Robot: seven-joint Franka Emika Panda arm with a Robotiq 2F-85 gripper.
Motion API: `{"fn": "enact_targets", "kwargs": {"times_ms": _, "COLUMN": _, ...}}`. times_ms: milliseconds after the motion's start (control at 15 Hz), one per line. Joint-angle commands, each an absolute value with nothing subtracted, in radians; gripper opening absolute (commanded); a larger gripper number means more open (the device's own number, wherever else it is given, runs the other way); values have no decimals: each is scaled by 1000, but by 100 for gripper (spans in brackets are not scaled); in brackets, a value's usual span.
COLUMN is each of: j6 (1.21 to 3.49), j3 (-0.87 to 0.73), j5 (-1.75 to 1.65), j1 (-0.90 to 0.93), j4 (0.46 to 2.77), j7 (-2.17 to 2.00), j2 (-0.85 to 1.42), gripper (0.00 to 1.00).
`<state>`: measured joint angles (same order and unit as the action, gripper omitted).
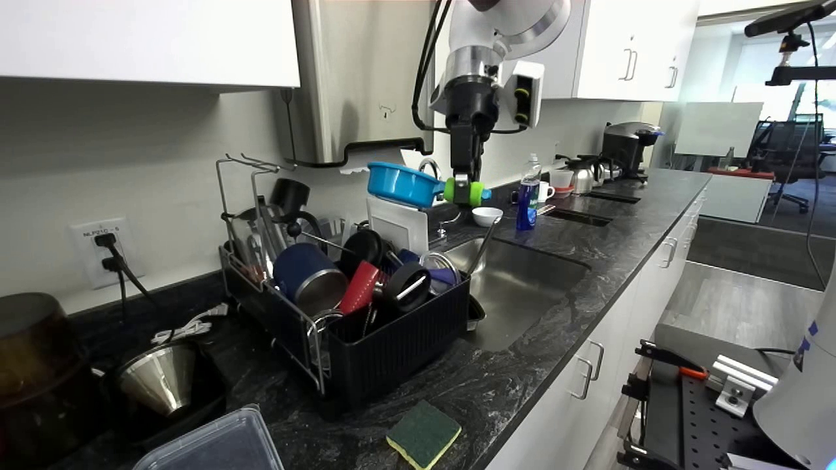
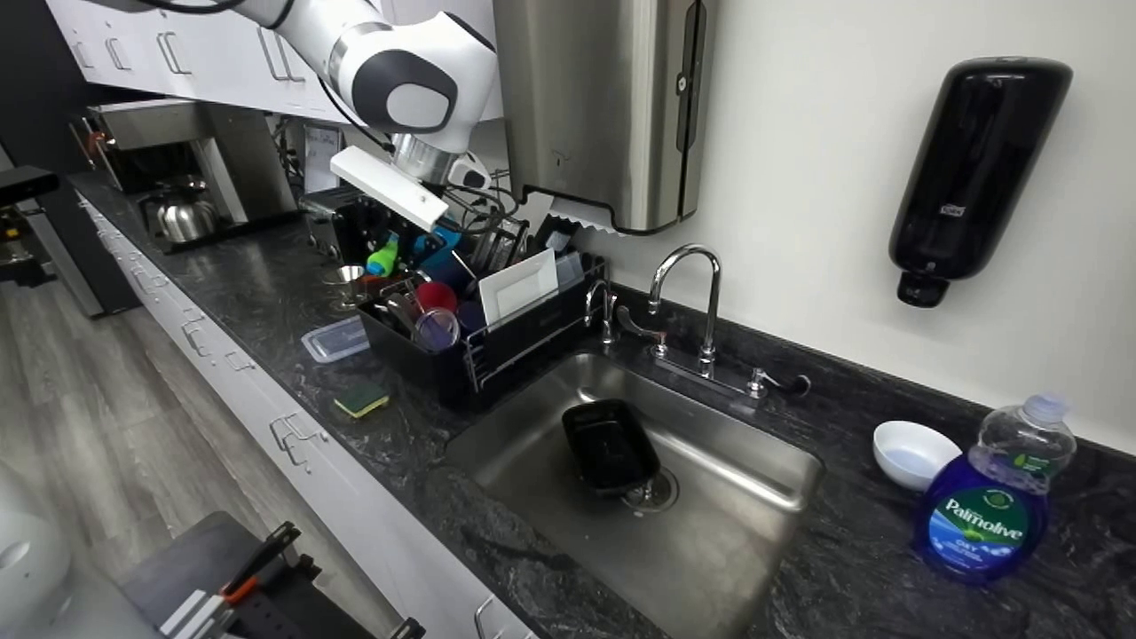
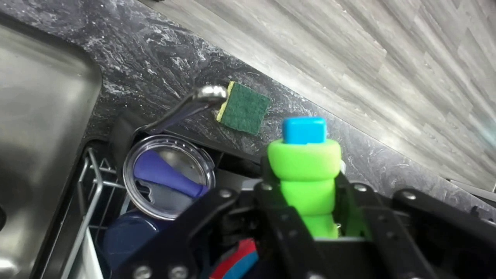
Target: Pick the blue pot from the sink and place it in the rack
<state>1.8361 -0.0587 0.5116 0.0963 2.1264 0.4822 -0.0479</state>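
The blue pot [image 1: 400, 185] hangs in the air above the rack [image 1: 401, 352], its green handle pointing out to the side. My gripper [image 1: 466, 187] is shut on that handle. The wrist view shows the green handle [image 3: 308, 197] with a blue tip, squeezed between the fingers of the gripper [image 3: 305, 166]. Partly hidden behind the arm, the blue pot [image 2: 439, 253] is over the dishes at the rack [image 2: 404, 351] in an exterior view. Whether the pot touches any dish is unclear. The steel sink [image 2: 710, 550] lies beside the rack.
Dishes crowd the rack: a navy mug [image 1: 310, 277], a red cup [image 1: 359, 288], a white square plate [image 1: 398, 228]. A paper-towel dispenser [image 1: 362, 78] juts from the wall close by. A black container [image 2: 611, 444] lies in the sink. A sponge [image 1: 424, 432] rests near the counter edge.
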Motion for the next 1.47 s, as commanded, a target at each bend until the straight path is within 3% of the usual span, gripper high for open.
{"fn": "enact_targets", "kwargs": {"times_ms": 0, "j6": 1817, "j3": -35, "j5": 554, "j1": 66, "j4": 2067, "j7": 447, "j2": 37, "gripper": 8}}
{"fn": "enact_targets", "kwargs": {"times_ms": 1400, "j6": 1828, "j3": -19, "j5": 665, "j1": -25, "j4": 1953, "j7": 330, "j2": 248, "gripper": 8}}
